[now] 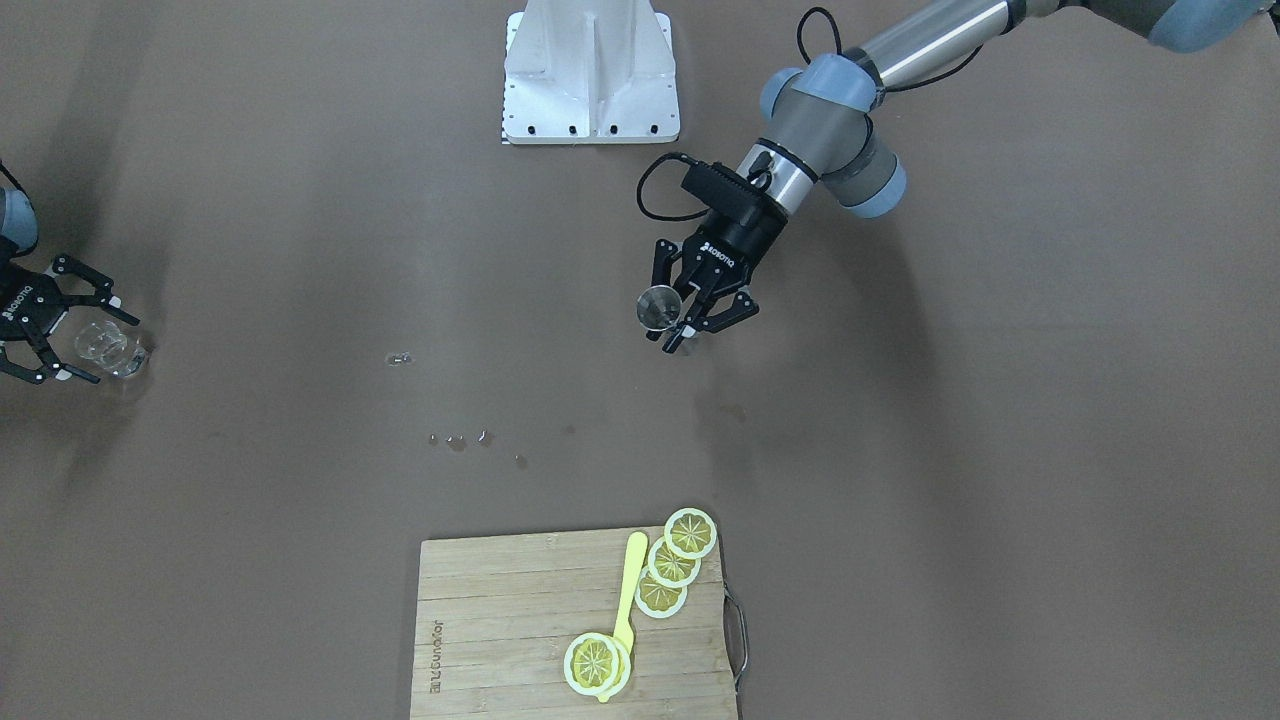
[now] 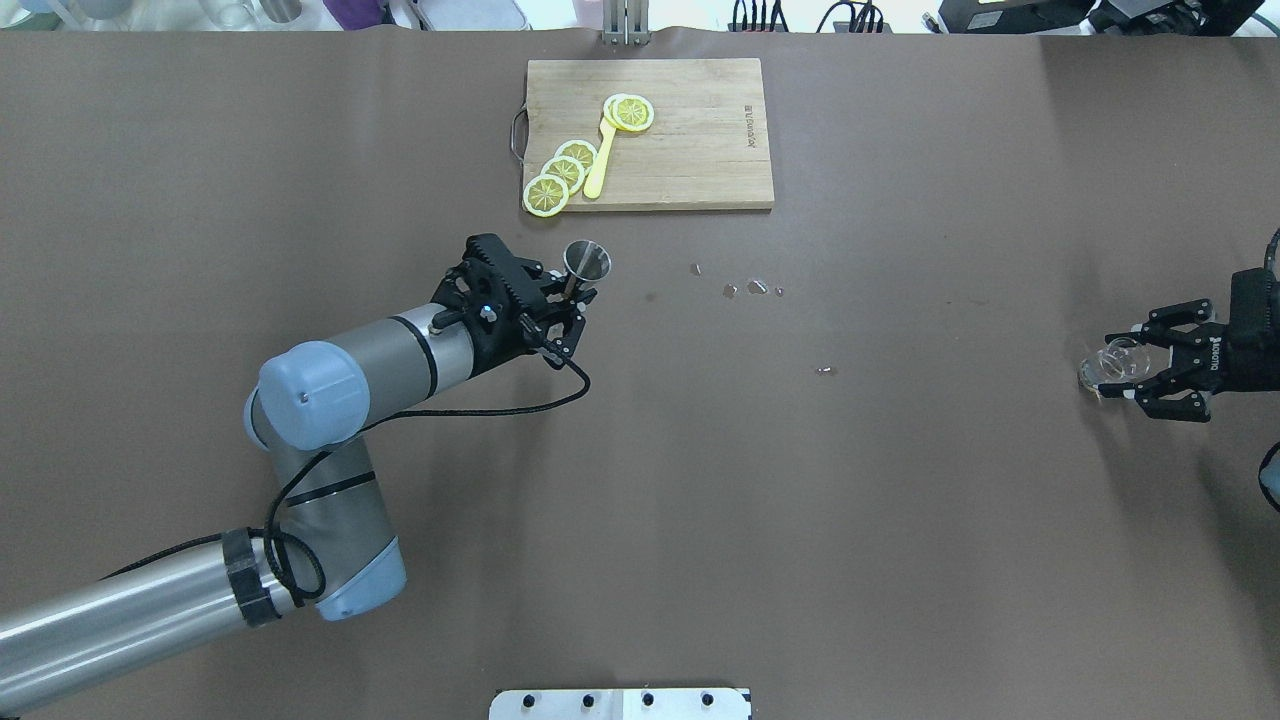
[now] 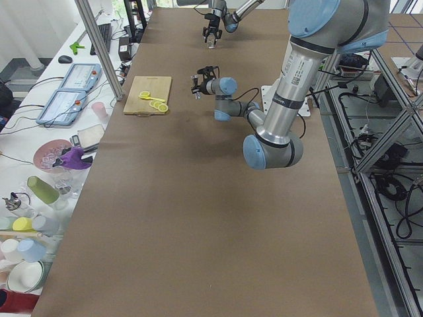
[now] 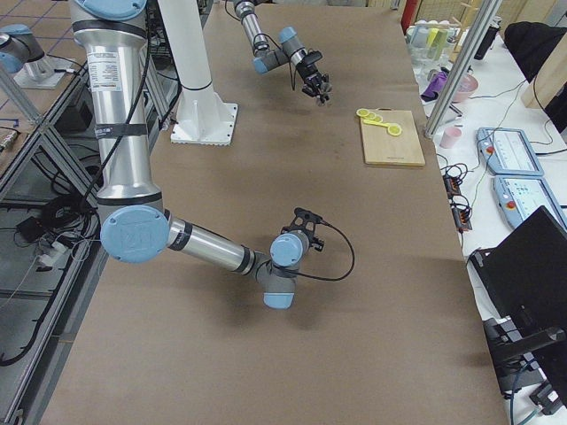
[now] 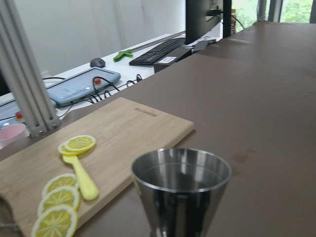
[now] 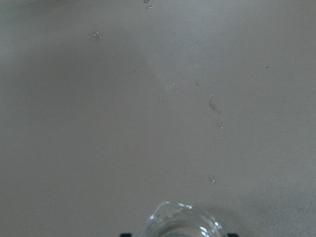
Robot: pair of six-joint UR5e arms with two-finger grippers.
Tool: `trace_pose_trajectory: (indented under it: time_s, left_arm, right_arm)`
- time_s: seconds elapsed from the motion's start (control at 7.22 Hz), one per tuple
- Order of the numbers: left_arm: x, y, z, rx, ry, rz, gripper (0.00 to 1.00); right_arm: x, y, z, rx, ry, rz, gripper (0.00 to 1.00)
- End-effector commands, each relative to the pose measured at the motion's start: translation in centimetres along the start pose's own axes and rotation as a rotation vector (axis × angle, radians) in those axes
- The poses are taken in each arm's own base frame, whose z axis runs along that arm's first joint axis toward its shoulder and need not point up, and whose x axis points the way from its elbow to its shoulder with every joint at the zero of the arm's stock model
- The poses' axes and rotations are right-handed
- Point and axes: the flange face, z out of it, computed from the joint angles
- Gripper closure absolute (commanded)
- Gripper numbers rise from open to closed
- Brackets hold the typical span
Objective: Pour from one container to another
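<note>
Jigger pinched by left end effector; right end effector around glass, grip unclear.

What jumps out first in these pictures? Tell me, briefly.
The left gripper holds a steel jigger upright, just short of the wooden cutting board with its lemon slices. Far off at the table's right end, the right gripper brackets a clear glass; whether it is clamped cannot be told.
</note>
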Motion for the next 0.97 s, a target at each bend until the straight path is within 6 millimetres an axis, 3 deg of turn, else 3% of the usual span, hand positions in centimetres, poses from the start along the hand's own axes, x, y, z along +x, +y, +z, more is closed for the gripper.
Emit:
trace_pose_trajectory:
  time_s: [0.0,0.14,0.42,0.69,0.83]
  left_arm:
    - [1.8,-1.2,1.3,-0.038,0.224,0.129,1.00]
    - [2.3,-2.5,1.6,-0.024,0.263,0.187,1.00]
    - [3.6,-4.2,3.4,-0.029,0.356,0.233,1.00]
    - [4.2,-6.6,6.4,-0.021,0.374,0.308,1.00]
    - [4.6,-7.3,7.2,-0.026,0.401,0.310,1.00]
  right_arm:
    - [-0.1,0.1,-0.1,-0.002,-0.005,0.004,0.82]
    - [-0.2,-0.1,0.0,0.000,-0.018,0.002,1.00]
    - [-0.2,-1.7,0.2,0.019,-0.035,-0.014,1.00]
    - [0.5,-5.0,-0.6,0.036,-0.061,-0.029,1.00]
    - [2.7,-8.6,-1.1,0.011,-0.108,0.002,1.00]
